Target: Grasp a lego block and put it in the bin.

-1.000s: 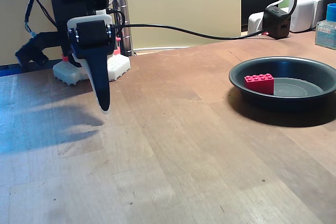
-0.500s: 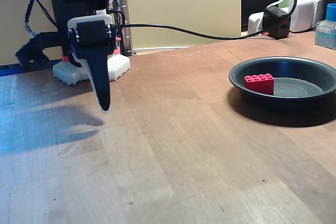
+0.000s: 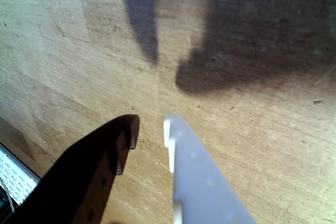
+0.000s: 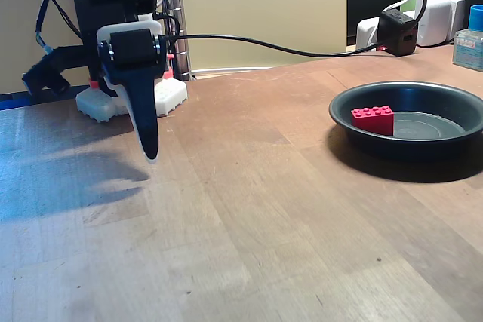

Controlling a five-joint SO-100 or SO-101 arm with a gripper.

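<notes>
Block (image 4: 372, 119) lies inside bin (image 4: 423, 149), by its left wall, long axis across the fixed view; gripper (image 4: 151, 154) hangs far left, well apart; jaws slightly parted, empty over bare table (image 3: 252, 129); task looks done

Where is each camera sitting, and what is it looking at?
Wrist view: rides on the arm, looks down at the bare wooden table; the gripper shows, jaws slightly apart with nothing between.
Fixed view: sits low beside the table, looks across at the arm, the gripper, and the red block in the pan.
Both show the gripper and table.
</notes>
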